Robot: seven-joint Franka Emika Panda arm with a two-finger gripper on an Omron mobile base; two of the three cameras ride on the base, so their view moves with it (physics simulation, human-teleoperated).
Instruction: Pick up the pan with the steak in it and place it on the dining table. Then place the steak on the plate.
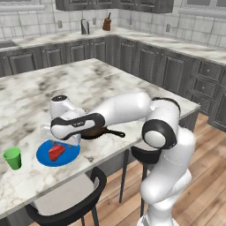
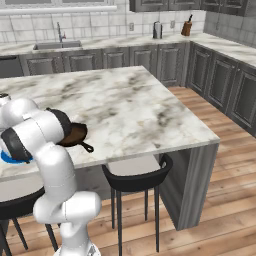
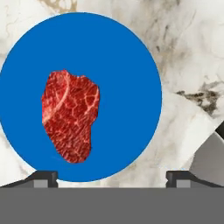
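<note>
The red steak (image 3: 70, 116) lies flat on the blue plate (image 3: 127, 87), left of its middle in the hand view. My gripper (image 3: 112, 177) hangs straight above the plate, open, its fingertips (image 3: 41, 177) wide apart and holding nothing. From the left base view the steak (image 1: 56, 151) rests on the plate (image 1: 68, 158) near the dining table's (image 1: 88, 79) front edge, with my gripper (image 1: 63, 140) just over it. The black pan (image 1: 95, 132) stands on the table right behind my hand, its handle pointing right. The pan (image 2: 75, 134) is partly hidden by my arm.
A small green cup (image 1: 13, 158) stands left of the plate. Black stools (image 1: 66, 198) (image 2: 135, 175) are tucked under the table's near edge. Wall counters with a sink, a knife block and a kettle run along the back.
</note>
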